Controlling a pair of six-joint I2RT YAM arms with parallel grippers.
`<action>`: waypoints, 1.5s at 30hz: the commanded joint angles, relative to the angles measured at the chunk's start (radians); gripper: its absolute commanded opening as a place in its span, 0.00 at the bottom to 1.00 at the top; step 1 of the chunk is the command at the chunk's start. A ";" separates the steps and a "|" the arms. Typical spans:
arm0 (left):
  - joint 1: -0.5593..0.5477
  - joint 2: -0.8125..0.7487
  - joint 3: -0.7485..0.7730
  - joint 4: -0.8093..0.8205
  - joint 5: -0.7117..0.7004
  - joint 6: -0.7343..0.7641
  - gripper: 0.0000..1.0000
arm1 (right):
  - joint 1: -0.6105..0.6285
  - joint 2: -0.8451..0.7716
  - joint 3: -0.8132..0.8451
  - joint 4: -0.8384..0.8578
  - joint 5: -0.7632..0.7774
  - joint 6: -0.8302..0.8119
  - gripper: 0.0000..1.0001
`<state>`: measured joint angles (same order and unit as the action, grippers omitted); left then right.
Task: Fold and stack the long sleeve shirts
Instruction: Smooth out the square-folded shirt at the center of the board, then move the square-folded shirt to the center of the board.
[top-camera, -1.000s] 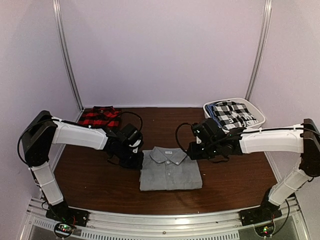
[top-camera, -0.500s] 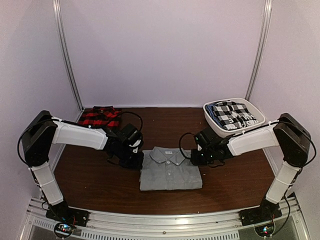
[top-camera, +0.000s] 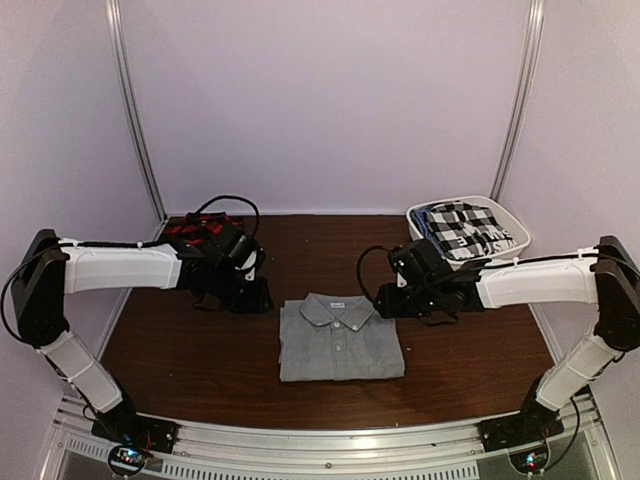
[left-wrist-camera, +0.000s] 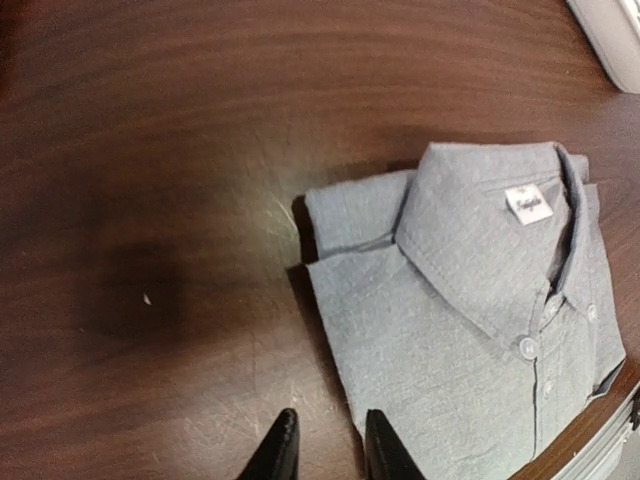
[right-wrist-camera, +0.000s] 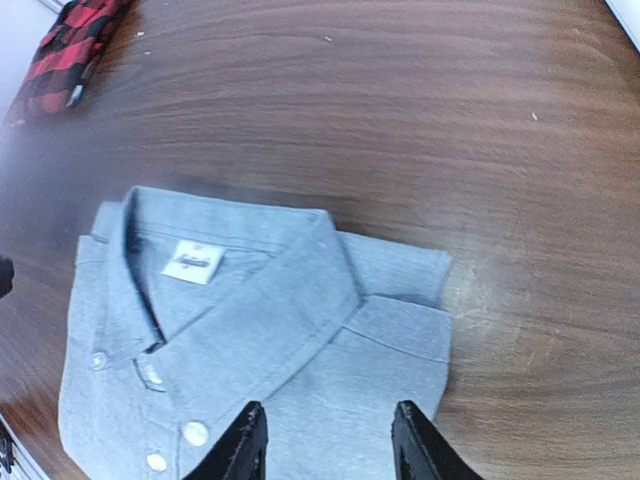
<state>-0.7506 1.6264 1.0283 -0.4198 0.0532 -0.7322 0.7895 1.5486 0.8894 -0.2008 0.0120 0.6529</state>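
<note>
The light grey shirt (top-camera: 340, 340) lies folded, collar away from me, at the table's front middle. It also shows in the left wrist view (left-wrist-camera: 480, 300) and the right wrist view (right-wrist-camera: 260, 330). The red-and-black plaid shirt (top-camera: 190, 232) lies folded at the back left, partly hidden by my left arm, and shows in the right wrist view (right-wrist-camera: 65, 50). My left gripper (top-camera: 250, 293) (left-wrist-camera: 328, 450) is narrowly open and empty, just left of the grey shirt's left edge. My right gripper (top-camera: 385, 300) (right-wrist-camera: 328, 440) is open and empty above the grey shirt's right shoulder.
A white basket (top-camera: 425, 215) holding black-and-white checked cloth (top-camera: 465, 228) stands at the back right; its corner shows in the left wrist view (left-wrist-camera: 610, 30). The brown wooden table (top-camera: 180, 350) ends at a metal rail (top-camera: 330, 440) in front. Walls close in on three sides.
My left arm has drawn back and to the left, away from the grey shirt's left edge toward the plaid shirt. My right gripper has shifted slightly at the shirt's right shoulder.
</note>
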 joint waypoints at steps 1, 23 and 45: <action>0.089 -0.079 -0.036 0.032 -0.038 -0.026 0.32 | 0.070 -0.026 0.066 -0.023 0.032 -0.001 0.48; 0.616 0.032 -0.038 0.331 0.082 -0.216 0.59 | 0.163 -0.192 0.012 0.014 0.102 0.034 0.83; 0.648 0.305 0.028 0.561 0.119 -0.319 0.42 | 0.162 -0.400 -0.112 -0.052 0.203 0.069 0.83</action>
<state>-0.1101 1.9038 1.0214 0.0746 0.1658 -1.0485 0.9478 1.1751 0.7929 -0.2325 0.1776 0.7113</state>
